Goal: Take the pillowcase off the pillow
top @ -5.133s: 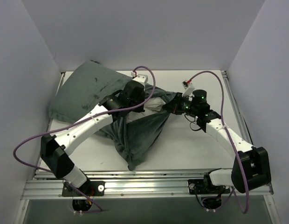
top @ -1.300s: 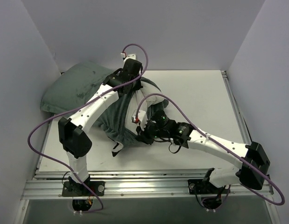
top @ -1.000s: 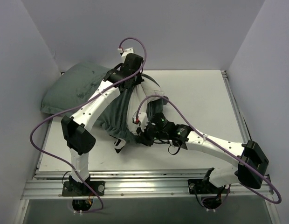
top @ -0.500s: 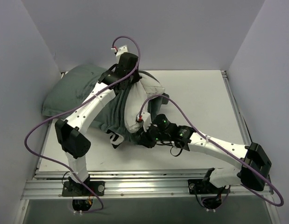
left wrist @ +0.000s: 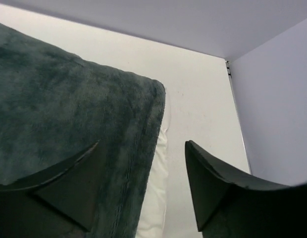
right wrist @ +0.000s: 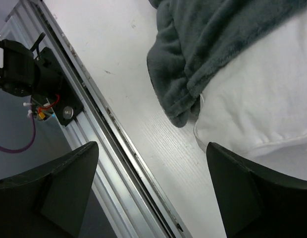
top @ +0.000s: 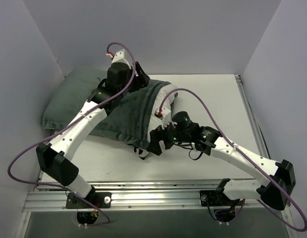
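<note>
Plush grey-green pillowcase [top: 119,111] lies across the left back of the worktop [right wrist: 124,44], covering most of the pillow [right wrist: 252,109]. It looks light, limp and clingy, so I'd pinch the thick rolled hem rather than the flat face. Left hand [left wrist: 142,144] and right hand [right wrist: 152,145] both hang spread, holding nothing. Right wrist view shows the hem curled over a bare white corner, which the arm mostly hides from above
</note>
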